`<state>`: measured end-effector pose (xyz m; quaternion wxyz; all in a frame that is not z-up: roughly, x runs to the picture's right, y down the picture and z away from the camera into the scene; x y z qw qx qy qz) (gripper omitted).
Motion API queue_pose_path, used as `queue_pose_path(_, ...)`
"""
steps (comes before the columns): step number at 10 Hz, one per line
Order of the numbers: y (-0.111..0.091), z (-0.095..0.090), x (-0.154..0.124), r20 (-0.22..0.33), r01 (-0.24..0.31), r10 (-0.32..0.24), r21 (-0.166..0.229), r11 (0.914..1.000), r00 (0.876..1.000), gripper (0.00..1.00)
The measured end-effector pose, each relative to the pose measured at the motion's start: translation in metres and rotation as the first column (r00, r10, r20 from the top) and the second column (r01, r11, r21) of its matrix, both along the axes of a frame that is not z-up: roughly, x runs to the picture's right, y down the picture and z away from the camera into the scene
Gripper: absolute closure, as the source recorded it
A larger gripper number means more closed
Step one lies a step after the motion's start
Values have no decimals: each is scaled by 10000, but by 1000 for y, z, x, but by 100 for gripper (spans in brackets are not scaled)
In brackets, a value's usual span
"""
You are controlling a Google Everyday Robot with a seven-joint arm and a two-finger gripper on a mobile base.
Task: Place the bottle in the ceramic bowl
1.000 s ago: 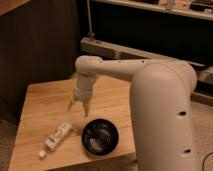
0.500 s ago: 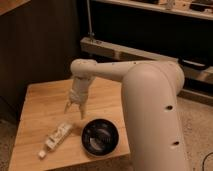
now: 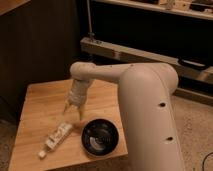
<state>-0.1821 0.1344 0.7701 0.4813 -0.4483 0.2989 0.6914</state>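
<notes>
Wooden bench (image 3: 40,105) is filling the lower left of the view. Its back and left parts are lying bare, giving open room. Its front edge is running close under the task things, and its right edge is sitting hidden behind the robot.

White arm (image 3: 145,100) is reaching from the bulky body at right across the bench. Its wrist is bending down, leaving the gripper (image 3: 74,111) pointing at the bench top. It is hanging just behind the bottle's far end and gripping nothing. Fingers (image 3: 67,107) are standing spread.

Ceramic bowl (image 3: 89,145) is sitting upright near the front right corner, looking glossy black with ring reflections inside.

Bottle (image 3: 56,136) is lying on its side on the bench, just left of the bowl and not in it. It is running diagonally, white cap end pointing toward the front edge. It is looking slim and clear with a pale label.
</notes>
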Motion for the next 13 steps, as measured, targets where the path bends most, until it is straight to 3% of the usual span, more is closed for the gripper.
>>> queue_pose_path(13, 30, 15, -22, -139, 255, -261, -364, 9990, 9996, 35)
